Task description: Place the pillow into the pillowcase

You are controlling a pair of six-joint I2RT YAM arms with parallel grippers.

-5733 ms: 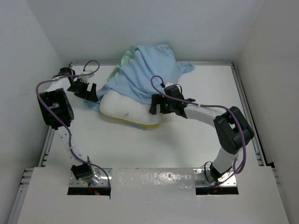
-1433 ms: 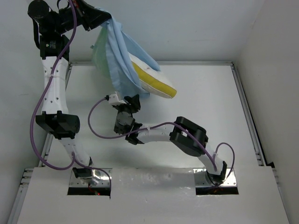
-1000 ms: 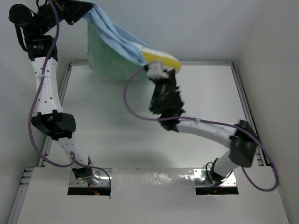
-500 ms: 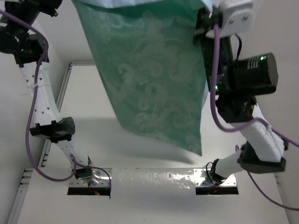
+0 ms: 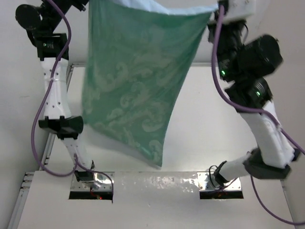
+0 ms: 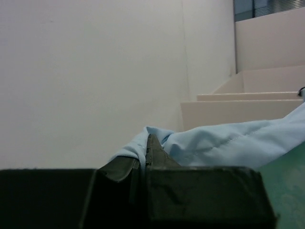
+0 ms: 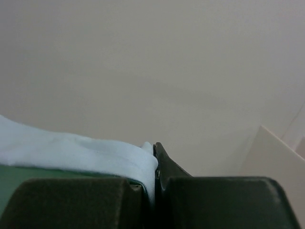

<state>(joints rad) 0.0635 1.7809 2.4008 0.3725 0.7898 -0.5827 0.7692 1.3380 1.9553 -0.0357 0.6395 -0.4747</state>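
The pillowcase (image 5: 138, 86) hangs high above the table as a wide sheet. Its sea-green patterned face is toward the top camera, and a light blue edge runs along its top. My left gripper (image 5: 83, 4) is shut on the upper left corner and my right gripper (image 5: 218, 8) on the upper right corner. The left wrist view shows light blue pillowcase cloth (image 6: 228, 143) pinched in my left gripper (image 6: 144, 152). The right wrist view shows a blue fold of pillowcase (image 7: 71, 150) pinched in my right gripper (image 7: 155, 162). The pillow is out of view.
The white table (image 5: 214, 138) lies below, boxed in by white walls, with a metal rail (image 5: 51, 143) along its left side. The arm bases sit on a metal plate (image 5: 157, 183) at the near edge. Both arms stretch up tall at the sides.
Both arms have lifted the pillowcase up off the table and spread it. Its yellow-edged pillow end, seen a second ago, no longer shows. The hanging lower corner has swung left.
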